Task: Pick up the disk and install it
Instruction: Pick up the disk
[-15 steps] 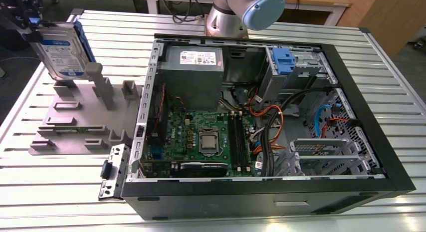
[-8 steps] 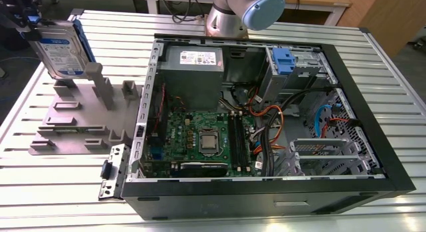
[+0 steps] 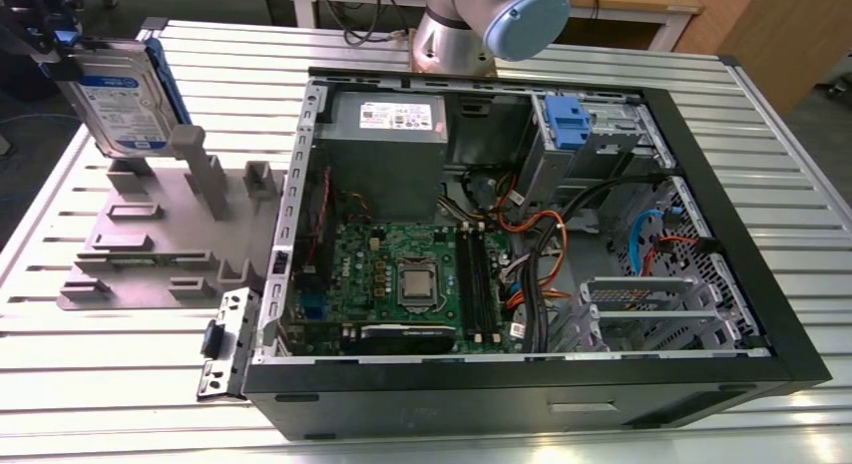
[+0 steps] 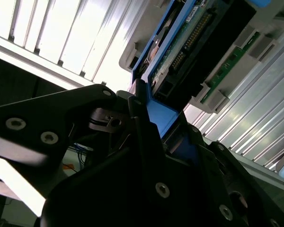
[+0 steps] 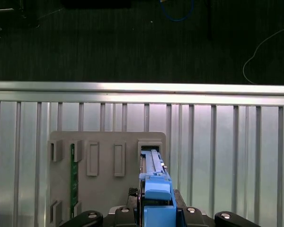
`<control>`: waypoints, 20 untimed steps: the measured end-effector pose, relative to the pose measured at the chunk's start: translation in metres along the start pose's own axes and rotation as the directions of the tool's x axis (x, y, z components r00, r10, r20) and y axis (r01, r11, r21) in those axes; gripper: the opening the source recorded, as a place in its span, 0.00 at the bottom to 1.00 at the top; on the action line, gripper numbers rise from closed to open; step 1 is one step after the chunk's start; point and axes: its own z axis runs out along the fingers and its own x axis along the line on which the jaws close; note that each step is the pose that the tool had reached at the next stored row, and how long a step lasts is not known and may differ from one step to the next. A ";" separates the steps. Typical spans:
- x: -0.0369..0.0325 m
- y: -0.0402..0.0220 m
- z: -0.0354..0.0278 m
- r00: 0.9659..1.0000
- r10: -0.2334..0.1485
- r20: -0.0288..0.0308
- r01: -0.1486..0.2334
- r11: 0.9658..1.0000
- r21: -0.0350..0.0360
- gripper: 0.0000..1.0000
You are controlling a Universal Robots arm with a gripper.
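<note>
Black fingers (image 4: 143, 142) of the gripper (image 5: 156, 212) are clamped on the blue bracket edge of the disk (image 3: 123, 95), one on each side of it in the second wrist view. The disk stands upright on edge, its labelled face showing in the exterior view, and its lower end sits over a slot of the grey holder (image 3: 134, 249); whether it touches the slot I cannot tell. Another slot of the holder keeps a green circuit strip (image 5: 74, 175). Well apart, toward the exterior view's right, the open computer case (image 3: 725, 215) holds a motherboard (image 3: 399, 274), a grey box (image 3: 386, 135), a blue tab (image 3: 566, 120) and cables. Both stand on the slatted metal table (image 3: 107, 364).
</note>
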 end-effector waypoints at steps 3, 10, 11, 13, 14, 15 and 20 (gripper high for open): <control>0.0000 0.0000 -0.0003 1.000 0.000 0.000 0.000 1.000 0.000 0.36; 0.0001 0.0000 -0.0015 1.000 0.000 0.000 0.000 1.000 0.000 0.36; 0.0000 0.0000 -0.0015 1.000 0.000 0.000 0.000 1.000 0.000 0.36; 0.0001 0.0000 -0.0017 1.000 0.000 -0.001 0.000 1.000 0.000 0.36; 0.0000 0.0000 -0.0018 1.000 0.000 -0.001 0.000 1.000 0.000 0.36; 0.0001 0.0000 -0.0020 1.000 0.000 -0.001 0.000 1.000 0.000 0.36; 0.0001 0.0000 -0.0037 1.000 0.000 -0.001 0.000 1.000 0.000 0.36</control>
